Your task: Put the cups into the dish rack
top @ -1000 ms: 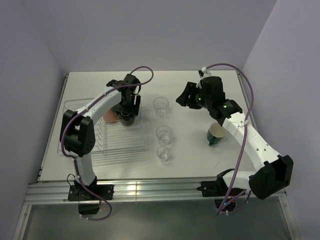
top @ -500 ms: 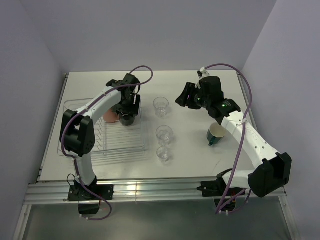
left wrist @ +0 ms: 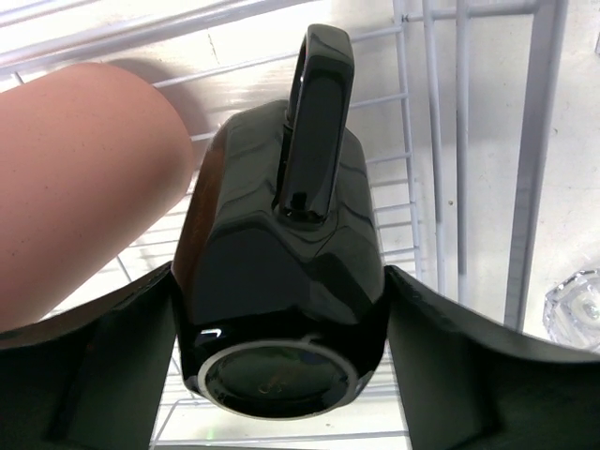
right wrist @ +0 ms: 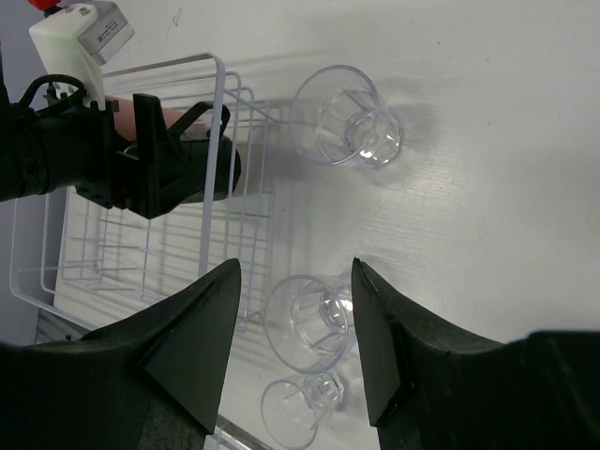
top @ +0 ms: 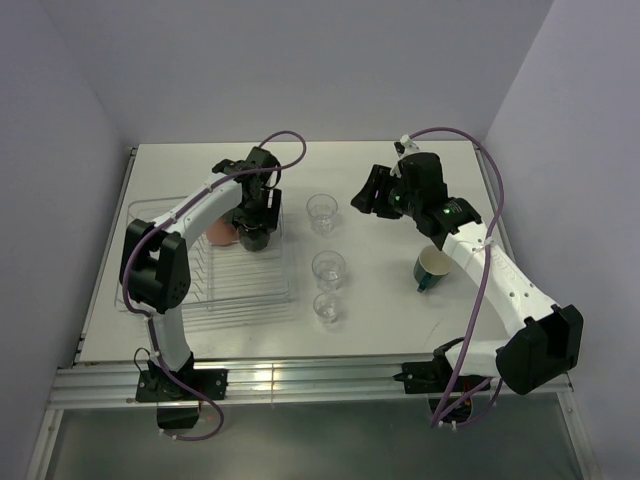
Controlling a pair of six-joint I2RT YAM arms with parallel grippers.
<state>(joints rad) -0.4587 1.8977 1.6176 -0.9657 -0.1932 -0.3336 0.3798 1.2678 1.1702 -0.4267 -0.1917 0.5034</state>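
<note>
The left jaws are opening around the glossy, faceted black mug [left wrist: 281,281] at the far right corner of the white wire rack [left wrist: 530,141], just beside the matte salmon cup [left wrist: 75,187]. It seems best to feel the mug settle on the ribs before pulling away, or its rounded body may roll. The right jaws hang spread and empty over the clear tumblers [right wrist: 347,117] mid-worktop.

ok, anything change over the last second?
The right tool stayed in place, open and empty, while its arm shifted slightly. The left tool began to let go of the black mug. Unchanged: the black mug is in the dish rack, beside the salmon cup. The clear tumblers and green mug haven't moved.
</note>
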